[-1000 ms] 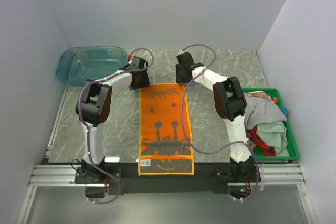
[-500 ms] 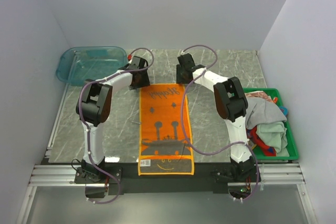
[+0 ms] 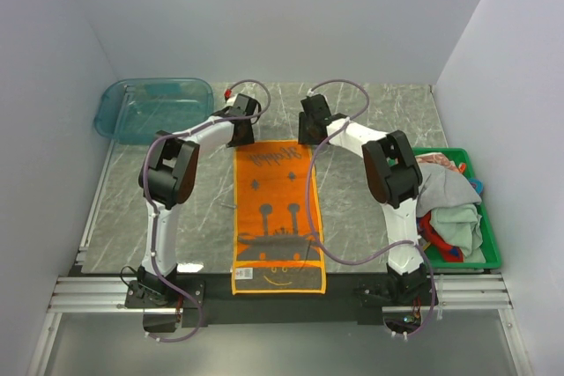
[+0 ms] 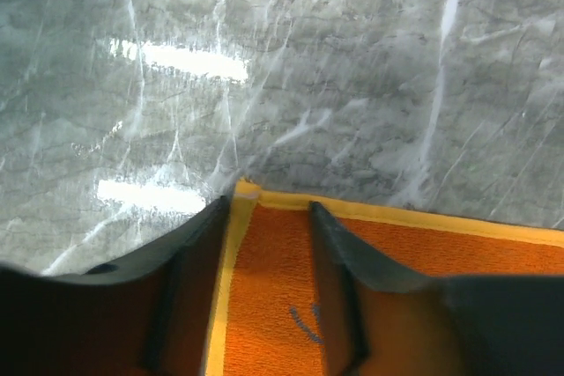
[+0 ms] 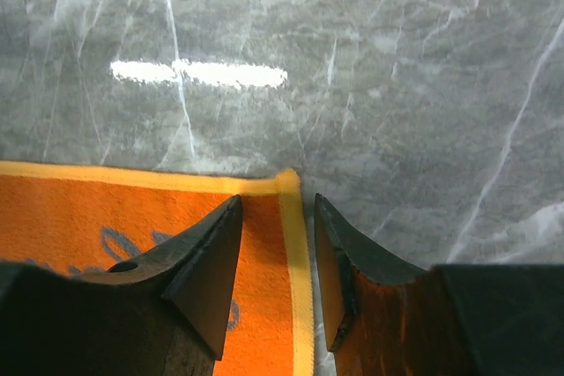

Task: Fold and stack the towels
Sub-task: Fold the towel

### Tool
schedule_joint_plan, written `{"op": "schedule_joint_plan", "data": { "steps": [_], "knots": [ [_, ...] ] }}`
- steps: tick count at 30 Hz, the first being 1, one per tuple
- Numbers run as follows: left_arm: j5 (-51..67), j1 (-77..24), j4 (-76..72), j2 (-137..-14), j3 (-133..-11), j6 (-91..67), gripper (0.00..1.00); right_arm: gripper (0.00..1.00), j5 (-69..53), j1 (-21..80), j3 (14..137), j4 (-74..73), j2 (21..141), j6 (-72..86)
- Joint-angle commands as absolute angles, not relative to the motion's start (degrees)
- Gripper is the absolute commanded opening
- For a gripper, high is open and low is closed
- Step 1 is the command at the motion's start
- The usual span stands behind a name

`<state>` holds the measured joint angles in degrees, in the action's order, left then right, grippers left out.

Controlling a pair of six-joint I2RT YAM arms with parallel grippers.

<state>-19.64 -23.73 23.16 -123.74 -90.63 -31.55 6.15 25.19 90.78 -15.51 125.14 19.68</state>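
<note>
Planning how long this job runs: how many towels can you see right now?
4: an orange towel spread flat mid-table, and a grey towel, a pale green towel and a red towel heaped in the green crate at right. More may lie hidden underneath.

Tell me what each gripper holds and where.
Nothing yet: the left gripper and right gripper stand open astride the towel's far corners, which lie flat.
</note>
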Motion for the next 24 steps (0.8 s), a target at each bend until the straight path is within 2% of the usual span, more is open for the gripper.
{"op": "schedule_joint_plan", "data": {
  "steps": [1, 3, 6, 10, 24],
  "knots": [
    [-18.46, -24.00, 26.37, -127.09, -90.79, -31.73, 0.45, 0.46, 6.41, 24.87, 88.33, -17.49, 123.66, 20.48],
    [-18.20, -24.08, 26.11, -127.09, -90.62, -31.64, 0.40, 0.46, 6.68, 24.87, 88.42, -17.49, 124.01, 20.48],
    [-17.84, -23.99, 25.93, -127.35, -90.61, -31.11, 0.29, 0.46, 7.56, 24.96, 89.56, -18.63, 125.06, 20.48],
    [-17.05, -24.08, 25.84, -128.05, -90.44, -30.50, 0.24, 0.46, 7.82, 24.96, 90.26, -19.16, 125.95, 20.22],
    [-16.17, -23.99, 24.79, -127.62, -89.30, -29.53, 0.24, 0.46, 8.88, 26.98, 96.94, -23.82, 129.20, 16.96]
  ]
}}
